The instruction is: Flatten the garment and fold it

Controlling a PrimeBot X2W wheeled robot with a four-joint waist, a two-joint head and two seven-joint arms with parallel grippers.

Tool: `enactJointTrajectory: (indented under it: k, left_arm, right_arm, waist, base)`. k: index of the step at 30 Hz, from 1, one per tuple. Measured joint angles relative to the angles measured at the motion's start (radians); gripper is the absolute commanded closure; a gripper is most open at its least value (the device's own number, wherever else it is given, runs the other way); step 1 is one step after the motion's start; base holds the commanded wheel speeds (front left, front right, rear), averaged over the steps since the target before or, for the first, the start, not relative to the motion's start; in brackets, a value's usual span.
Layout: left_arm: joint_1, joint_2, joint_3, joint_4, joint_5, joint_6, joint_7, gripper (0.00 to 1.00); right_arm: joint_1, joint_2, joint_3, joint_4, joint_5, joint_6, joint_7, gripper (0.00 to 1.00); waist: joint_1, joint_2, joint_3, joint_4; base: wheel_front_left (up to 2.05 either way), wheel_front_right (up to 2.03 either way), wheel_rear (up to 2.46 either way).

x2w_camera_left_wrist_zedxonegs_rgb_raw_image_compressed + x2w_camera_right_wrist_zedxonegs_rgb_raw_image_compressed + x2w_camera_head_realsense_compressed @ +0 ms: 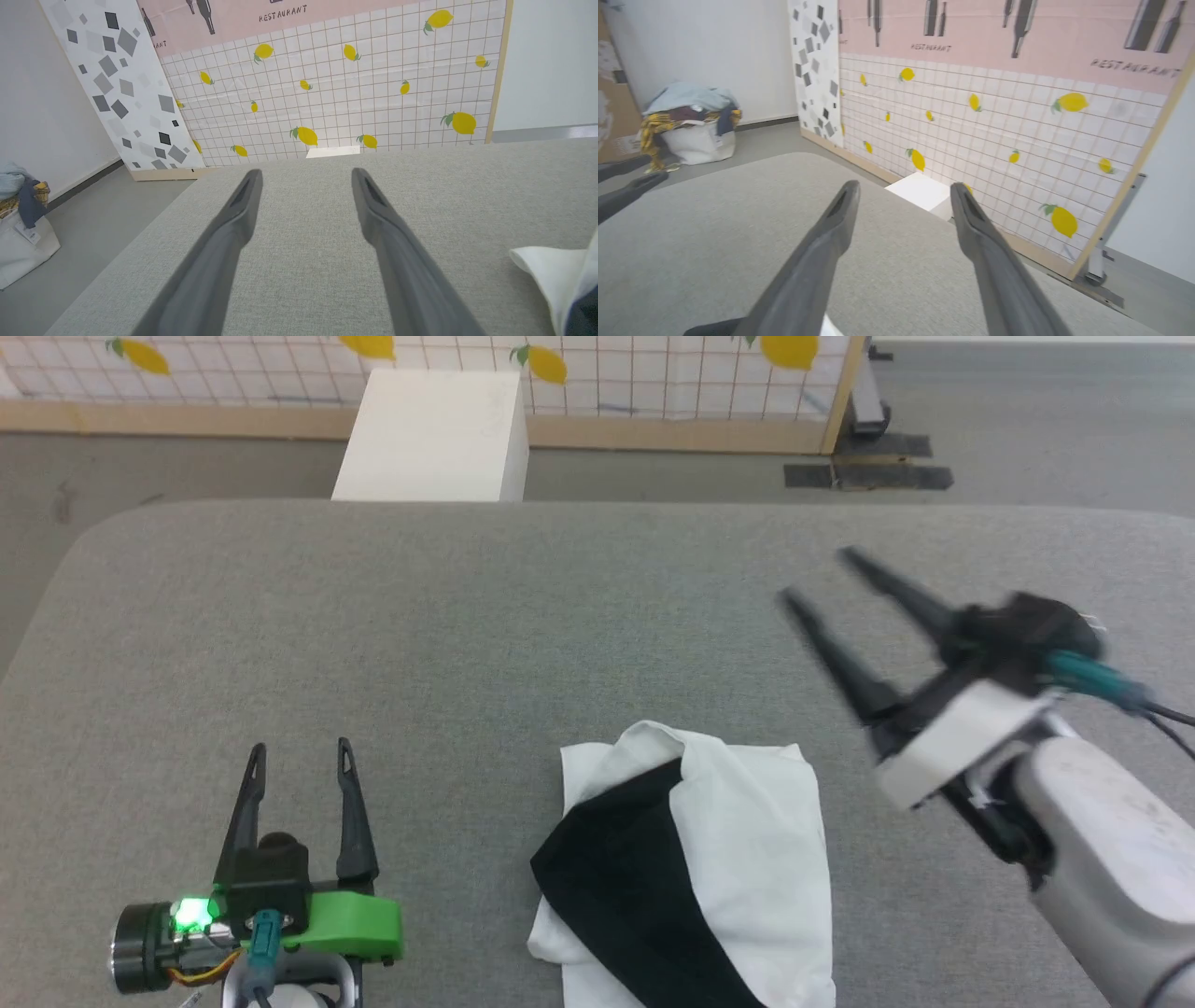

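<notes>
The garment [709,868] lies folded into a compact white-and-black bundle on the grey table [448,635], near its front edge and a little right of centre. A white corner of the garment [551,270] shows at the lower right of the left wrist view. My left gripper [301,754] rests open at the lower left, apart from the cloth, with nothing between its fingers. My right gripper [817,574] hovers open to the upper right of the garment, fingers pointing up and left, holding nothing. In the right wrist view the right gripper [903,186] points over bare table.
A white box [434,434] stands on the floor behind the table's far edge, before a lemon-print panel [653,373]. A bag of clothes [691,126] sits on the floor by the wall. The table's rounded far-left corner [112,523] drops to grey floor.
</notes>
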Motion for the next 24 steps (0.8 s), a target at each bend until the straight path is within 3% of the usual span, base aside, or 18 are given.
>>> enactJointTrajectory:
  k: [7,10,13,16,19,20,24]
  left_arm:
    - [0.019,0.001,0.009,-0.018,0.000,-0.005,0.000,0.00]
    - [0.022,0.001,0.009,-0.021,0.000,-0.010,0.000,0.00]
    - [0.022,0.001,0.012,-0.026,0.000,-0.016,0.000,0.00]
    - [0.022,0.000,0.011,-0.029,0.000,-0.026,0.000,0.00]
    - [0.021,-0.002,0.010,-0.029,0.000,-0.033,0.000,0.00]
    - [0.019,-0.007,0.005,-0.027,0.001,-0.036,0.000,0.00]
    - [0.008,-0.025,-0.006,-0.027,0.001,-0.044,0.000,0.00]
  right_arm:
    - [0.301,0.118,-0.453,-0.118,-0.200,0.000,-0.038,0.00]
    - [0.428,0.173,-0.536,-0.170,-0.234,0.000,-0.038,0.00]
    - [0.485,0.184,-0.513,-0.215,-0.244,0.000,0.009,0.00]
    - [0.476,0.157,-0.454,-0.246,-0.233,0.000,0.126,0.00]
    - [0.422,0.109,-0.344,-0.236,-0.172,0.000,0.339,0.00]
    - [0.374,0.071,-0.284,-0.206,-0.105,0.000,0.498,0.00]
    - [0.286,0.013,-0.216,-0.117,0.029,0.000,0.730,0.00]
  waist:
    - [0.0000,0.0000,-0.033,-0.021]
    - [0.0000,0.0000,-0.037,-0.017]
    - [0.0000,0.0000,-0.033,-0.015]
    - [0.0000,0.0000,-0.023,-0.013]
    - [0.0000,0.0000,-0.012,-0.011]
    - [0.0000,0.0000,-0.007,-0.005]
    - [0.0000,0.0000,0.008,0.013]
  base:
    - [0.00,0.00,0.00]
    - [0.00,0.00,0.00]
    - [0.00,0.00,0.00]
    - [0.00,0.00,0.00]
    - [0.00,0.00,0.00]
    - [0.00,0.00,0.00]
    - [0.00,0.00,0.00]
